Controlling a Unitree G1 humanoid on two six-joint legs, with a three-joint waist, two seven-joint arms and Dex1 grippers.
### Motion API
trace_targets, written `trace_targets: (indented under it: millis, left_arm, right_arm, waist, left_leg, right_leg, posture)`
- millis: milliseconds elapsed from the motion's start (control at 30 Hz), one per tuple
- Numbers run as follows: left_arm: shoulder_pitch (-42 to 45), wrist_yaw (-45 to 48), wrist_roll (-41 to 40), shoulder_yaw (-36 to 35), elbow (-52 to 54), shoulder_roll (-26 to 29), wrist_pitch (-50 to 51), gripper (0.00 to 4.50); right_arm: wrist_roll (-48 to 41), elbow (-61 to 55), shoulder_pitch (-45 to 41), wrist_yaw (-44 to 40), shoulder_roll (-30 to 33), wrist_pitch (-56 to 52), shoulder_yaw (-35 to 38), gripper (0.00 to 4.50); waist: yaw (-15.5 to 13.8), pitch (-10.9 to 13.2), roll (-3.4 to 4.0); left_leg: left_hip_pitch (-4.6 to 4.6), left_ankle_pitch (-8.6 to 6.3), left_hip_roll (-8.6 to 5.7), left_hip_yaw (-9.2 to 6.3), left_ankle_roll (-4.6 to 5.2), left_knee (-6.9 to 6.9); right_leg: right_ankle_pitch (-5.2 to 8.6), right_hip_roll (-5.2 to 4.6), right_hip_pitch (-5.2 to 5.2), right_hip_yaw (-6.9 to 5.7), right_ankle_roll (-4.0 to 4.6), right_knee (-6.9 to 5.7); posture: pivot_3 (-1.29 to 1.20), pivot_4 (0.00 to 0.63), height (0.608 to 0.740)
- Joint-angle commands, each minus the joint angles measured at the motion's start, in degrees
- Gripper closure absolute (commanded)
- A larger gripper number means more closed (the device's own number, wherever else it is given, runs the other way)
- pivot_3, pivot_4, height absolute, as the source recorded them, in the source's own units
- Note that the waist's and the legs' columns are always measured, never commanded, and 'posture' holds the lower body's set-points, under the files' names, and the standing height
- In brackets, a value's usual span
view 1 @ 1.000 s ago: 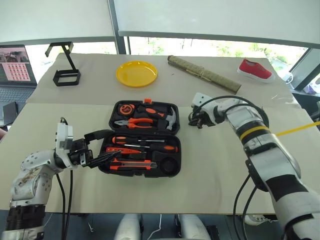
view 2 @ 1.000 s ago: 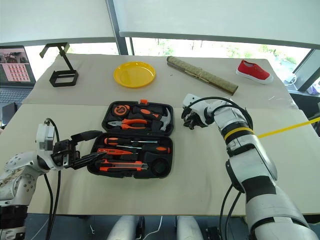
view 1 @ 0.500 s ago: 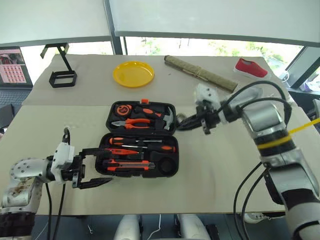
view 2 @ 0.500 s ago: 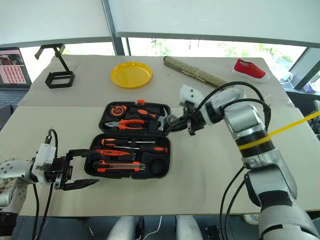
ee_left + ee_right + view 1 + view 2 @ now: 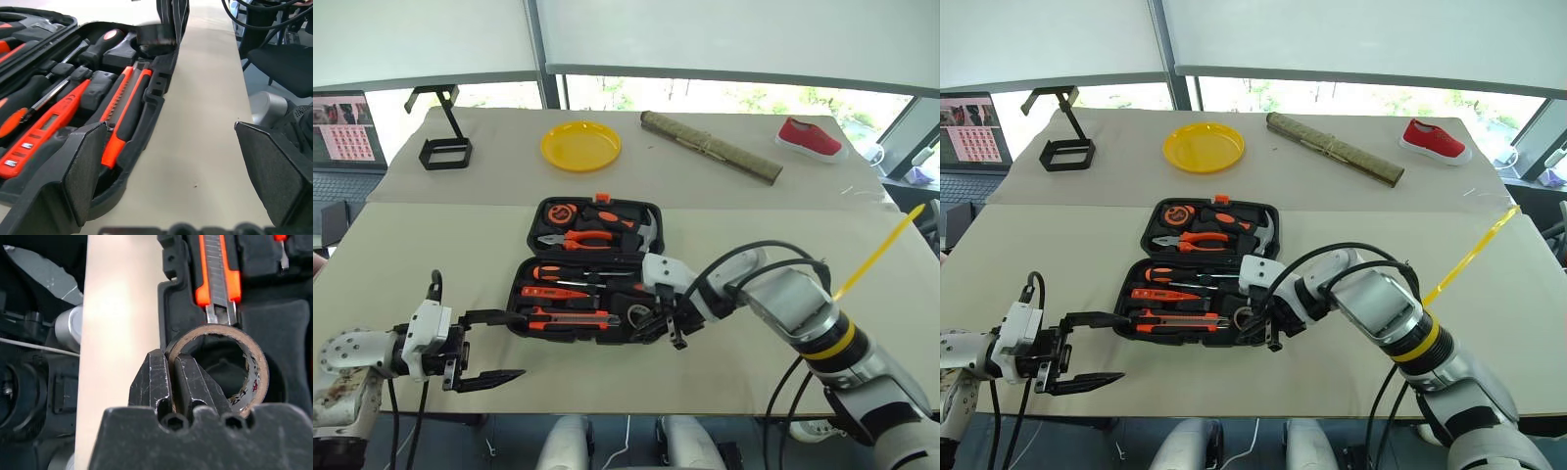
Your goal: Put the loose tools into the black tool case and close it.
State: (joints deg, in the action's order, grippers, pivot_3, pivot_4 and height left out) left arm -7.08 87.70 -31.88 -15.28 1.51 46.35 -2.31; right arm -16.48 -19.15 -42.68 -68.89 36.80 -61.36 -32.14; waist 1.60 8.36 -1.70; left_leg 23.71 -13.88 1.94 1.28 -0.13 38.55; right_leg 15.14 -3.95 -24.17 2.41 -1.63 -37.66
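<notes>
Since the earlier frame, your right gripper [image 5: 1270, 326] has swung from beside the case's upper half to its near right corner, carrying the tape roll [image 5: 222, 367].

Head view: the case [image 5: 594, 269] lies open, screwdrivers and knife [image 5: 570, 318] already seated. The left gripper [image 5: 487, 348] hangs beside its left end, jaws spread wide, empty.

Right wrist view: fingers [image 5: 161, 382] pinch the roll's wall. A thin grip; release off-centre and the roll may tip outside its well.
</notes>
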Motion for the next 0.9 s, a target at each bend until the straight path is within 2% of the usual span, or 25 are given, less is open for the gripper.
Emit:
trace_targets:
  millis: [33,267,300,367,433,600,733,833,867,900]
  left_arm:
    - [-1.2,-1.0,-1.7,-2.2,2.5,0.6,0.7,0.0]
    - [-0.7,-3.3,-2.6,-2.2,3.2,-0.3,2.3,0.0]
    - [-0.5,-3.6,-2.8,-2.3,3.2,-0.4,2.5,0.0]
    - [0.5,-5.0,-3.3,-2.5,3.0,-0.7,3.6,0.0]
    - [1.7,-6.9,-2.7,-2.5,2.4,-0.9,3.9,0.0]
    - [3.4,-13.8,-2.3,-3.3,2.8,0.2,10.0,0.0]
    - [6.3,-19.5,-3.9,-5.2,1.1,-0.7,14.4,0.0]
    - [10.8,-28.4,0.2,-4.7,-2.3,-1.5,17.1,0.0]
    - [11.9,-30.9,1.7,-4.2,-3.2,-1.4,18.2,0.0]
    - [14.4,-34.3,3.2,-3.3,-4.3,-1.6,20.2,0.27]
  right_arm:
    - [-0.6,-0.9,-0.7,-0.6,1.9,-0.7,-2.1,4.4]
    - [1.8,2.2,-2.1,3.4,1.5,-2.4,-5.4,4.4]
    - [1.9,2.5,-2.3,3.7,1.4,-2.3,-5.5,3.69]
    - [1.5,2.4,-3.1,3.0,1.5,-1.9,-5.6,3.36]
    - [0.6,1.9,-3.7,1.6,1.7,-1.1,-5.5,2.68]
    - [-6.9,-0.4,-3.4,-4.1,2.4,2.2,2.8,1.24]
    - [-9.4,2.3,-0.4,-4.8,4.3,8.4,10.9,1.24]
    - [-8.2,6.5,2.9,-2.3,4.3,15.3,16.1,1.24]
    - [-7.4,7.7,3.4,-1.2,4.0,16.8,16.8,1.74]
    - [-5.6,9.9,5.0,0.7,3.6,21.4,18.5,1.99]
  waist:
    - [-0.1,0.0,0.0]
    - [-0.9,0.0,-0.03]
    - [-0.9,0.0,-0.05]
    - [-0.9,0.0,-0.07]
    - [-0.8,-0.1,-0.08]
    - [-0.7,0.0,-0.09]
    - [-0.7,0.0,-0.13]
    - [-1.1,0.0,-0.16]
    - [-1.1,0.0,-0.17]
    - [-1.0,0.0,-0.18]
  left_leg:
    - [0.0,0.0,0.0,0.0,0.0,0.02]
    - [0.01,-0.02,-0.01,0.03,0.03,0.11]
    - [0.02,-0.02,-0.02,0.04,0.03,0.12]
    - [0.01,-0.03,0.0,0.05,0.04,0.15]
    - [0.01,-0.03,0.0,0.05,0.04,0.17]
    - [0.02,-0.05,0.01,-0.04,0.08,0.19]
    - [0.04,-0.05,0.02,-0.07,0.08,0.19]
    - [0.03,-0.05,0.0,-0.1,0.08,0.25]
    - [0.02,-0.05,0.0,-0.09,0.08,0.27]
    - [0.01,-0.05,-0.02,-0.08,0.08,0.28]
  right_leg:
    - [0.0,0.0,-0.01,-0.01,0.0,0.0]
    - [0.0,-0.01,0.04,-0.03,-0.01,0.0]
    - [0.0,-0.02,0.04,-0.03,-0.01,0.0]
    - [0.0,0.0,0.07,-0.04,-0.01,0.0]
    - [0.0,0.01,0.06,-0.04,-0.01,-0.01]
    - [0.0,0.03,0.05,-0.02,-0.01,-0.04]
    - [0.0,0.05,0.02,-0.03,-0.01,-0.06]
    - [0.0,0.04,0.11,-0.09,-0.01,-0.05]
    - [0.0,0.04,0.12,-0.07,-0.01,-0.04]
    - [-0.01,0.02,0.14,-0.08,-0.02,-0.06]
  posture:
    - [0.0,0.15,0.74]
    - [0.0,0.15,0.74]
    - [0.0,0.15,0.74]
    - [0.0,0.15,0.74]
    - [0.0,0.15,0.74]
    - [0.0,0.15,0.74]
    - [0.0,0.15,0.74]
    - [0.0,0.15,0.74]
    - [0.0,0.15,0.74]
    - [0.0,0.15,0.74]
